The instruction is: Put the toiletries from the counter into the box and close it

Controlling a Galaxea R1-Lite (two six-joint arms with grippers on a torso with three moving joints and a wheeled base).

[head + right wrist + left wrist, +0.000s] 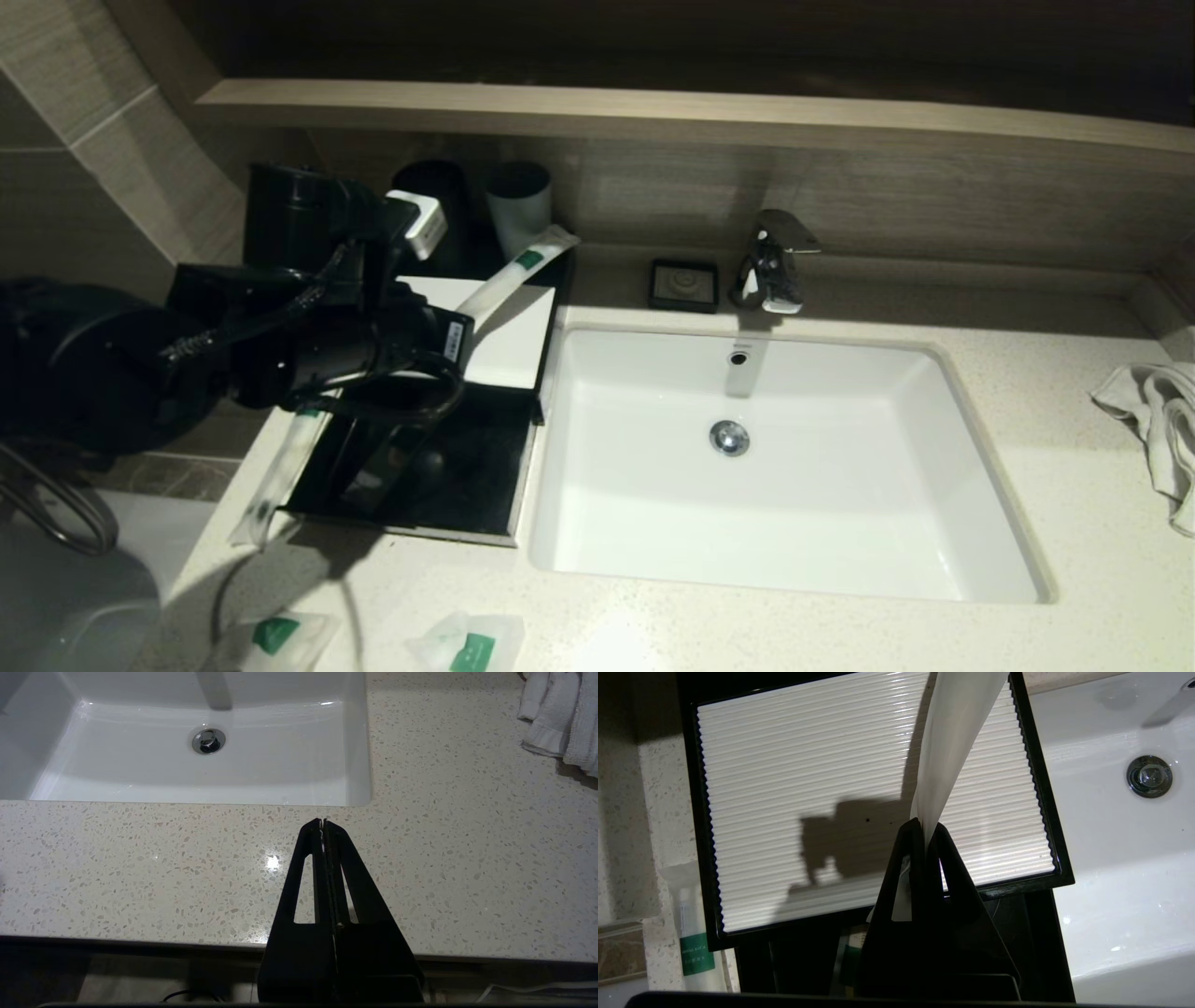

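My left gripper (pixel 464 322) hovers over the black box (pixel 509 359) and is shut on a long white packet (pixel 512 273) with a green band; the packet rises over the box's white ribbed top. In the left wrist view the jaws (pixel 927 826) pinch that packet (pixel 952 742) above the top panel (pixel 831 788). The box's drawer (pixel 467 485) is pulled out toward me. A second long packet (pixel 280 467) lies on the counter (pixel 653 625) beside the drawer's left side. Two small pouches (pixel 275 635) (pixel 467 646) lie at the counter's front edge. My right gripper (pixel 323 822) is shut and empty.
The white sink (pixel 784 467) lies right of the box, with a faucet (pixel 770 261) and a black soap dish (pixel 684 285) behind it. A dark cup and a light grey cup stand behind the box. A white towel (pixel 1158 420) lies at the far right.
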